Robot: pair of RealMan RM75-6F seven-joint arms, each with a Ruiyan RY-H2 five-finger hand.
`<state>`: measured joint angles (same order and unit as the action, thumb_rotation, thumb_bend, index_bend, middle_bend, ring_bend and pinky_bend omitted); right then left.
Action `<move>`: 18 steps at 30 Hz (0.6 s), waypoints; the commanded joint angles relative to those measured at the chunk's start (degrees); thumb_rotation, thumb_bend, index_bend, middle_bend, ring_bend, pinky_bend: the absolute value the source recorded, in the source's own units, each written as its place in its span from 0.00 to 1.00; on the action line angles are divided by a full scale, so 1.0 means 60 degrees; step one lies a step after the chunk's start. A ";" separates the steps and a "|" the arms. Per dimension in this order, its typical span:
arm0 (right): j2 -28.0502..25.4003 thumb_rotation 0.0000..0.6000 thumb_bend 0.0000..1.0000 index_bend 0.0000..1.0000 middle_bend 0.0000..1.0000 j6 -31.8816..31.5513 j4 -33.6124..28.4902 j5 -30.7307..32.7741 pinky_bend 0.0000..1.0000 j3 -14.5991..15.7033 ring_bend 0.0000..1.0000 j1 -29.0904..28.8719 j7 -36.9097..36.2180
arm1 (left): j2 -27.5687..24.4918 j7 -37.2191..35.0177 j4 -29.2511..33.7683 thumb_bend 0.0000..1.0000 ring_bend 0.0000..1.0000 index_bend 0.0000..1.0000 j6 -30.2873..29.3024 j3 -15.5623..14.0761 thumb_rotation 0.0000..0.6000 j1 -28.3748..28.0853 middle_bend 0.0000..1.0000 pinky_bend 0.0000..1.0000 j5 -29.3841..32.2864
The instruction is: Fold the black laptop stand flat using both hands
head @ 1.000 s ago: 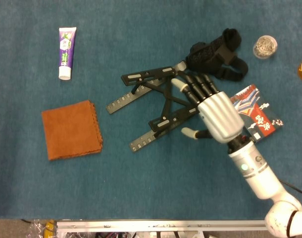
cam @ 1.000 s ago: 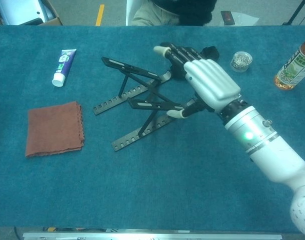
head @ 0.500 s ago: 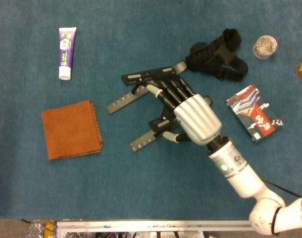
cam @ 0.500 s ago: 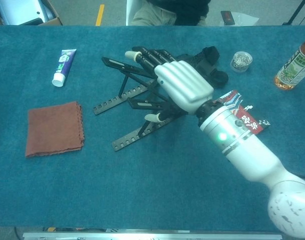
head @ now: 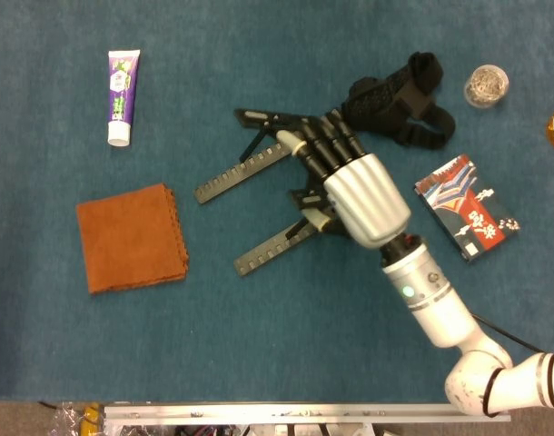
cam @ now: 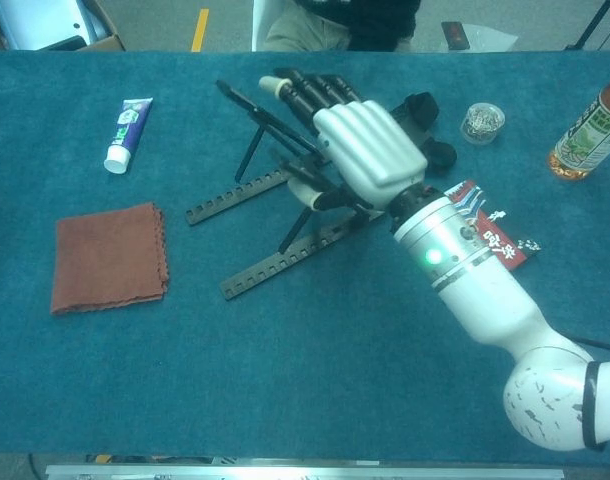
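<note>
Head view: the black laptop stand (head: 268, 186) lies near the middle of the desk (head: 259, 345), a little toward its far edge, still opened out. Two notched base rails run toward the near left; thin upper arms rise above them. It looks like stiff, hinged metal or hard plastic, light enough to skid on the blue cloth cover when pushed, so I judge one hand should pin a base rail while the other presses the raised arms down near their hinges. The right hand (head: 350, 186) lies over the stand's right part, fingers extended along an upper arm and thumb tucked beneath. It seems to be grasping that arm, but the palm covers the contact, the hinges and the rails' right ends. The left hand is nowhere to be seen.

Chest view: the stand (cam: 275, 215) shows its height better, one upper arm tilted steeply toward the far edge. The right hand (cam: 350, 150) wraps that raised frame from the right, fingertips over the top bar. Whether the thumb truly clamps underneath cannot be made out. The left hand is absent here too.
</note>
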<state>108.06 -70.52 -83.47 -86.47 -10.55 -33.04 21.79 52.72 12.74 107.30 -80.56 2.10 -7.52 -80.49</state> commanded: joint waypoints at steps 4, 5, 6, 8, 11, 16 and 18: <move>-0.0408 1.00 0.31 0.00 0.00 -0.0401 -0.0187 0.0067 0.01 0.0071 0.00 0.0320 -0.0005 | 0.0039 0.0014 -0.0004 0.28 0.00 0.00 0.0031 -0.0034 1.00 -0.0021 0.00 0.00 -0.0100; -0.0487 1.00 0.31 0.00 0.00 -0.0468 -0.0237 0.0075 0.01 0.0098 0.00 0.0383 -0.0017 | 0.0047 0.0022 -0.0004 0.28 0.00 0.00 0.0042 -0.0036 1.00 -0.0028 0.00 0.00 -0.0108; -0.0591 1.00 0.31 0.00 0.00 -0.0575 -0.0285 0.0079 0.01 0.0123 0.00 0.0468 -0.0016 | 0.0056 0.0014 -0.0031 0.28 0.00 0.00 0.0059 -0.0042 1.00 -0.0035 0.00 0.00 -0.0119; -0.0742 1.00 0.31 0.00 0.00 -0.0709 -0.0352 0.0106 0.01 0.0157 0.00 0.0592 -0.0033 | 0.0076 0.0019 -0.0039 0.28 0.00 0.00 0.0083 -0.0033 1.00 -0.0062 0.00 0.00 -0.0136; -0.0976 1.00 0.31 0.00 0.00 -0.0894 -0.0418 0.0178 0.01 0.0150 0.00 0.0760 -0.0077 | 0.0106 0.0010 -0.0060 0.28 0.00 0.00 0.0116 -0.0037 1.00 -0.0088 0.00 0.00 -0.0170; -0.1280 1.00 0.31 0.00 0.00 -0.1136 -0.0452 0.0316 0.01 0.0073 0.00 0.0969 -0.0144 | 0.0146 0.0060 -0.0048 0.28 0.00 0.00 0.0199 -0.0034 1.00 -0.0158 0.00 0.00 -0.0212; -0.1361 1.00 0.31 0.00 0.00 -0.1199 -0.0465 0.0388 0.01 0.0052 0.00 0.1044 -0.0211 | 0.0155 0.0092 -0.0037 0.28 0.00 0.00 0.0211 -0.0029 1.00 -0.0178 0.00 0.00 -0.0227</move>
<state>99.95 -77.67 -86.21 -84.22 -10.18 -26.86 20.58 53.63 13.28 107.07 -79.31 1.92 -8.57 -81.84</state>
